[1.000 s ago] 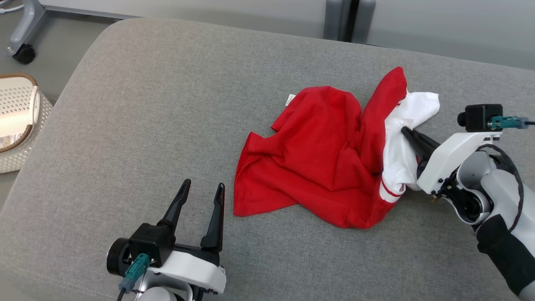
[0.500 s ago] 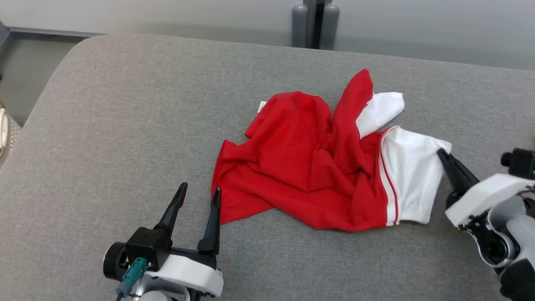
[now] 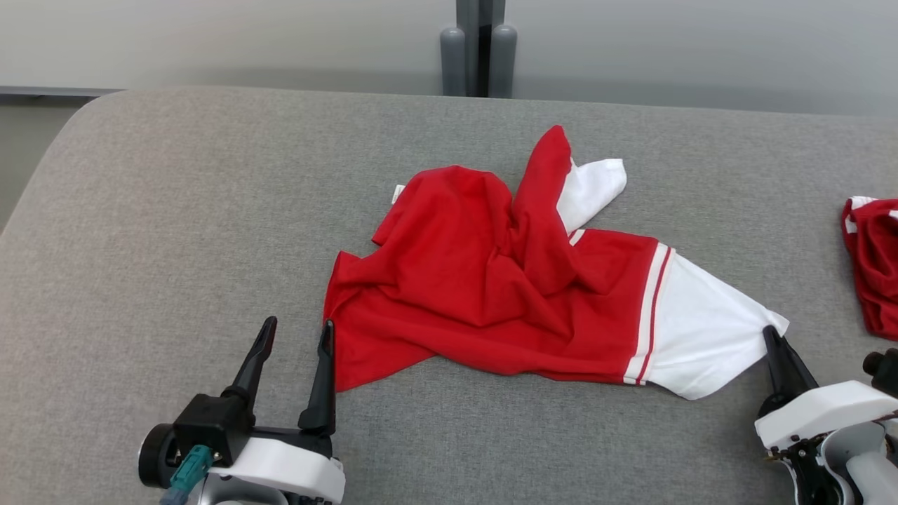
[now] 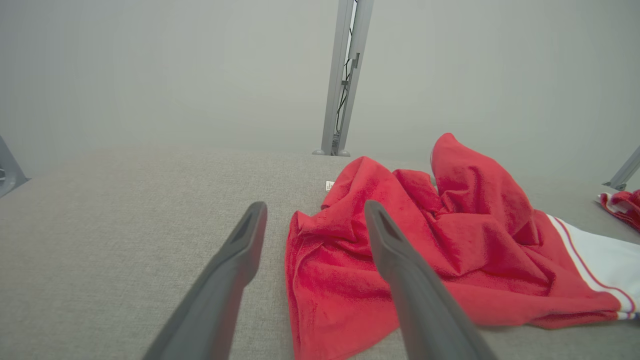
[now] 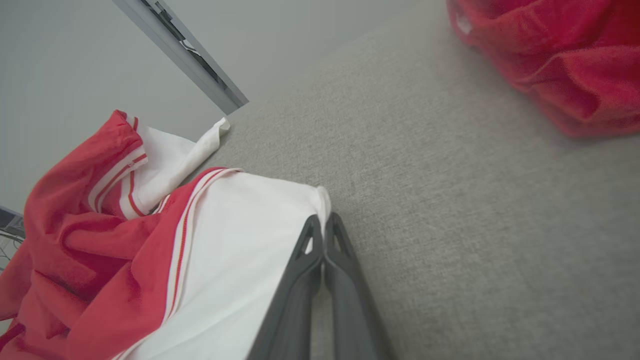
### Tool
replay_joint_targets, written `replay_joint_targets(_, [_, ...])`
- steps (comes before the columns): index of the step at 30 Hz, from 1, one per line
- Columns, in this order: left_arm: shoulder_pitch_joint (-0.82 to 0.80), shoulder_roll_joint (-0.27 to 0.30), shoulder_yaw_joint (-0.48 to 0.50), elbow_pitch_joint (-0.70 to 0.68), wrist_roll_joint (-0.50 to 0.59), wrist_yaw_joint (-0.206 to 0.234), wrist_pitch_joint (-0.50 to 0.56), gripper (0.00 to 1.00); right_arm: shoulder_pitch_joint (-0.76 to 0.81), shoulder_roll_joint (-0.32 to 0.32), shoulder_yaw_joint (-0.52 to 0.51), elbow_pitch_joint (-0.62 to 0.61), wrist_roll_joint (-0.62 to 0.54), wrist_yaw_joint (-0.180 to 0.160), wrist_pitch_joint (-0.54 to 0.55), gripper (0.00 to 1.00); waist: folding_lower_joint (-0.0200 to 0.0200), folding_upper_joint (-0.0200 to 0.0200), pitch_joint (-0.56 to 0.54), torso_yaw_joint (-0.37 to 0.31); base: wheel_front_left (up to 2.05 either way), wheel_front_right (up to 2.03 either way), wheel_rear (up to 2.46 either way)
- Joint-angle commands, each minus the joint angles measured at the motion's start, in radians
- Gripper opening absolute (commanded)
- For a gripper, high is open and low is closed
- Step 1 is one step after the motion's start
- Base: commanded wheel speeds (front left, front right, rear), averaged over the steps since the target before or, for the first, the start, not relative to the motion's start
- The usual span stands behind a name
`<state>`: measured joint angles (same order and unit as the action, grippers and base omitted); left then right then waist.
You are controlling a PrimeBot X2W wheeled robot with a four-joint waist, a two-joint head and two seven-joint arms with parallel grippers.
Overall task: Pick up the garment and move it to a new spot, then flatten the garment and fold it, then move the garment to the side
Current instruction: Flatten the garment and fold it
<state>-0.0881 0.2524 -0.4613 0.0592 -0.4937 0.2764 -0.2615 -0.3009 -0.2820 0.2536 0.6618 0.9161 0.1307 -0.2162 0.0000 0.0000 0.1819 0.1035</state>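
Observation:
The garment point(image 3: 491, 287) is a red shirt with white, red-striped sleeves, lying crumpled on a grey padded surface point(image 3: 175, 224). One white sleeve point(image 3: 701, 337) is stretched out flat toward the lower right. My right gripper point(image 3: 770, 335) is shut on the tip of that sleeve; in the right wrist view its fingers point(image 5: 322, 235) pinch the white corner of the garment point(image 5: 240, 240). My left gripper point(image 3: 293, 335) stands open just left of the garment's red lower corner, touching nothing. In the left wrist view its fingers point(image 4: 312, 215) frame the red edge of the garment point(image 4: 400, 250).
A second red piece of clothing point(image 3: 873, 259) lies bunched at the right edge, also at the top right of the right wrist view point(image 5: 555, 55). A grey post point(image 3: 477, 49) stands behind the surface. Bare grey padding spreads to the left and front.
My right gripper has pulled the white sleeve out to the right and toward me, straightening it. The camera has turned right, bringing the second red piece of clothing into view. The left gripper stayed open.

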Motion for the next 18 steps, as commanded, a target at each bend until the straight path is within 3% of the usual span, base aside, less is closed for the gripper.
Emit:
replay_joint_targets(1, [0.007,0.008,0.007,-0.005,-0.003,0.005,-0.003,1.0,0.01,0.0,-0.01,0.003,-0.013,0.0,-0.007,0.0,0.0,0.0,-0.005,-0.008,0.0,0.0,0.0])
replay_joint_targets(16, [0.074,0.054,0.042,-0.069,-0.021,0.047,0.012,1.0,0.108,0.156,-0.268,-0.067,-0.204,0.0,0.096,0.0,0.0,0.0,-0.02,-0.053,0.0,0.0,0.0])
replay_joint_targets(18, [0.084,0.057,0.043,-0.074,-0.021,0.052,0.015,1.0,0.115,0.174,-0.29,-0.08,-0.229,0.0,0.115,0.33,0.0,0.0,-0.024,-0.061,0.0,0.0,0.0])
